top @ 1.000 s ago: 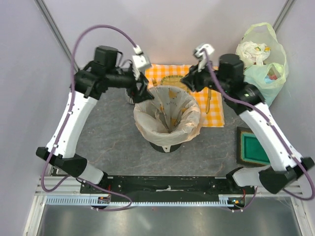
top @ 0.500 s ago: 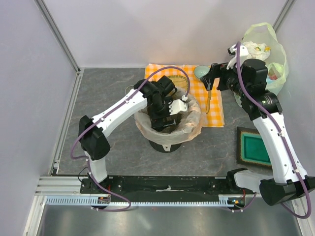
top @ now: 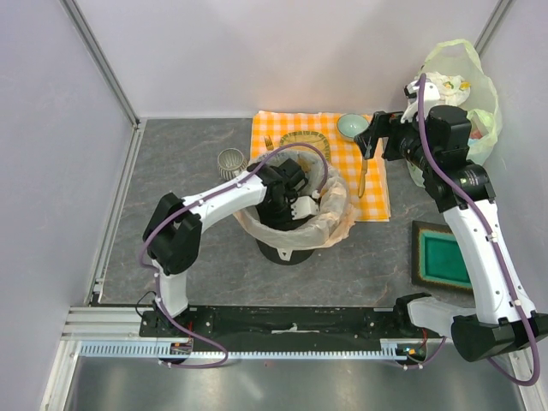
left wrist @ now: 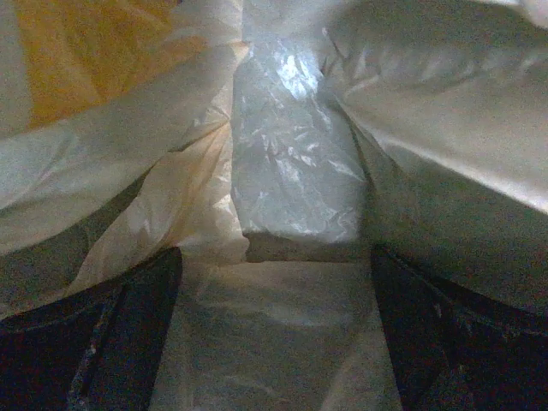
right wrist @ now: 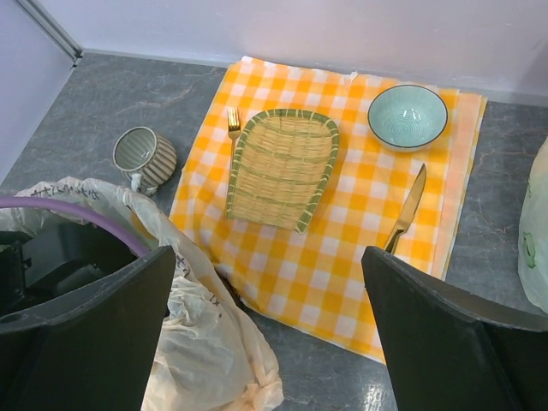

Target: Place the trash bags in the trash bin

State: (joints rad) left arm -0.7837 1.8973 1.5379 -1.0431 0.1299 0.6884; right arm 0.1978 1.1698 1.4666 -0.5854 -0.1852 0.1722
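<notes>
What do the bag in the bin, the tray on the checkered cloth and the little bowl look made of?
Trash bag: thin translucent peach plastic, crinkled, slightly glossy. Tray: woven bamboo or similar cane, matte, weave visible, greenish rim. Bowl: probably glazed ceramic, pale teal, smooth sheen, dark rim.

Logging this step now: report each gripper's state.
Left gripper: open, inside the crinkly translucent peach-orange plastic bag.
Right gripper: open, empty, above the yellow-and-white checked cloth.
</notes>
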